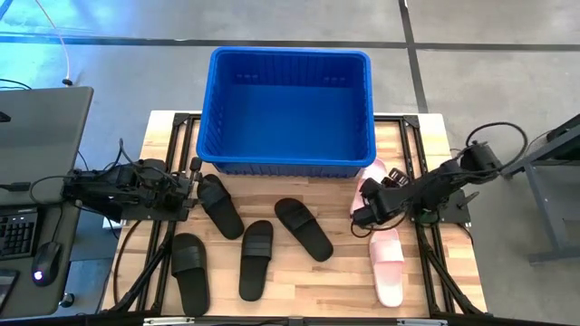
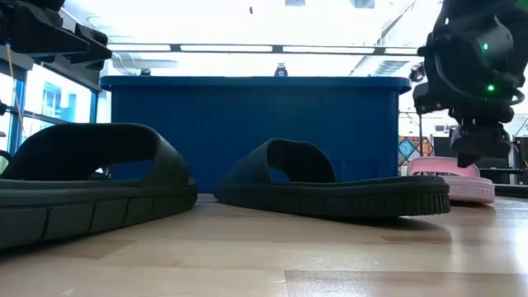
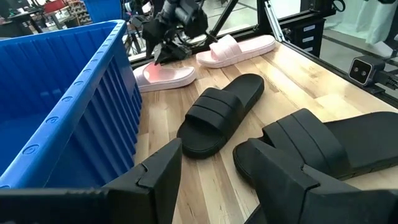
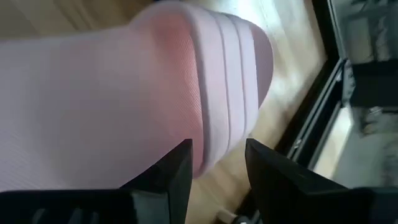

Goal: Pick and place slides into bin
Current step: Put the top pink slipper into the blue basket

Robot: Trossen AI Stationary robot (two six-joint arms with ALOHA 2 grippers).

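Slides are lying across the wooden bench (image 1: pixel 308 281): four matte black ones and two light pink ones, each with a wide ribbed strap and open toe. In the high view, one black slide (image 1: pixel 219 205) is resting at about 8 o'clock from the blue bin (image 1: pixel 288 161), just beside the left gripper (image 1: pixel 188 195). Another black slide (image 1: pixel 189 272) is sitting at 7 o'clock near the bench's front edge, a third (image 1: pixel 256 258) is lying at 6 o'clock, and the fourth (image 1: pixel 304 228) is angling just to its 2 o'clock. One pink slide (image 1: pixel 387 265) is lying at 4 o'clock from the bin, well apart from the black ones. The other pink slide (image 4: pixel 124 99) is sitting close against the bin's 5 o'clock corner, its pale textured footbed and three-ridged strap filling the right wrist view.

The right gripper (image 1: pixel 362 214) is hovering low over that pink slide, its fingers (image 4: pixel 165 174) spread with a gap between them and pinching nothing. The left gripper is waiting at the bench's 9 o'clock side, its fingers (image 3: pixel 155 177) spread wide, a black slide showing just past them. The bin is standing at 12 o'clock, bright blue with slotted walls.
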